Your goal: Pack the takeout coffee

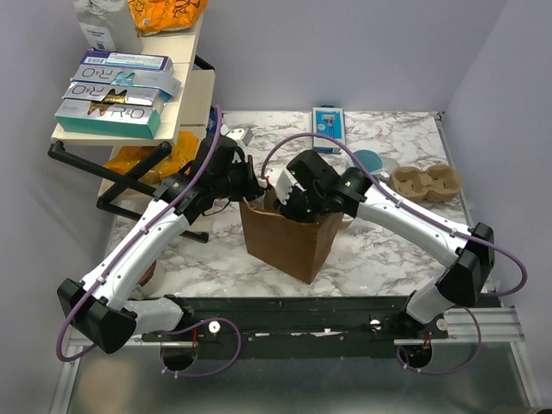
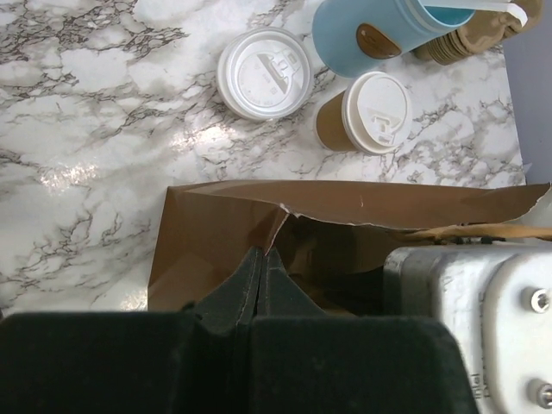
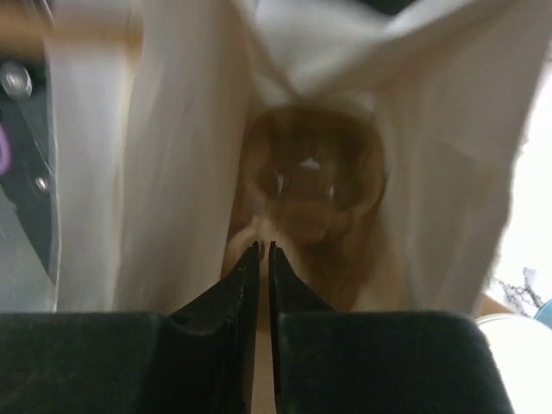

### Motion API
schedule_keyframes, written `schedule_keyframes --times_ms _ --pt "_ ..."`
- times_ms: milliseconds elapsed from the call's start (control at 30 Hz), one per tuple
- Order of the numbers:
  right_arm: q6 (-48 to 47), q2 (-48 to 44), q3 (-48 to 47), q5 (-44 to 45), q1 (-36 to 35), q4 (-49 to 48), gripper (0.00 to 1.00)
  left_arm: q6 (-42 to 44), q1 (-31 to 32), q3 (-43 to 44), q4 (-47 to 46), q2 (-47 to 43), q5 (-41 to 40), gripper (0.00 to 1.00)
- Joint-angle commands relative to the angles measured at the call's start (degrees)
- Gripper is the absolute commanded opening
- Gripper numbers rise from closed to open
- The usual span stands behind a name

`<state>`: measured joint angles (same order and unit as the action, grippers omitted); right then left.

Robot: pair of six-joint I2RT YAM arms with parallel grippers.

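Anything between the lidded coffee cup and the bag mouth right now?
Nothing lies on the table between the coffee cup and the paper bag. But the left gripper pinches its rim, and the right one's body partly covers the mouth.

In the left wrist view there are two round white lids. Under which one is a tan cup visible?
The right lid, beside the blue mug, has a tan cup wall showing at its left edge. The left lid shows only white.
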<state>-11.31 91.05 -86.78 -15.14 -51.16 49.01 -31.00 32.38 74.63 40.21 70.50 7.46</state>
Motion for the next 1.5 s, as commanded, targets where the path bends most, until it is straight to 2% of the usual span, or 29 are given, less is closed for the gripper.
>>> schedule_keyframes --times_ms 0,167,333,567,800,933,1133,1467 --pt "-2.9 -2.8 5.8 0.3 -0.1 2.2 0.16 -0.8 -0.2 -0.8 2.2 -1.6 -4.6 0.00" --pt "-2.0 -2.1 6.9 0.0 -0.2 1.9 0.15 -0.6 -0.3 -2.6 -1.9 -2.5 -2.1 0.00" --pt "6.1 2.0 -0.1 -1.9 -0.2 9.0 0.13 -1.9 -0.5 -3.4 -3.2 -4.1 -1.1 0.00" --pt "5.5 -9.8 3.0 0.7 -0.2 1.4 0.22 -4.9 -0.5 -4.2 -3.5 -3.9 -1.5 0.00" --pt "2.2 -15.3 5.4 -0.3 -0.1 -4.8 0.26 -4.7 -0.4 -3.0 -3.2 -3.2 -0.7 0.00" --pt "0.5 -12.1 3.6 -1.7 -0.5 -1.5 0.20 -4.8 -0.5 -2.1 -2.9 -1.7 0.3 0.00" --pt "-2.7 -9.1 4.1 0.9 -1.8 3.1 0.13 -5.6 -0.5 -2.2 -2.9 -1.9 -0.4 0.00" --pt "-1.3 -4.2 3.3 2.7 -1.8 8.8 0.08 -5.7 -0.4 -2.4 -3.0 -2.2 -0.6 0.00"
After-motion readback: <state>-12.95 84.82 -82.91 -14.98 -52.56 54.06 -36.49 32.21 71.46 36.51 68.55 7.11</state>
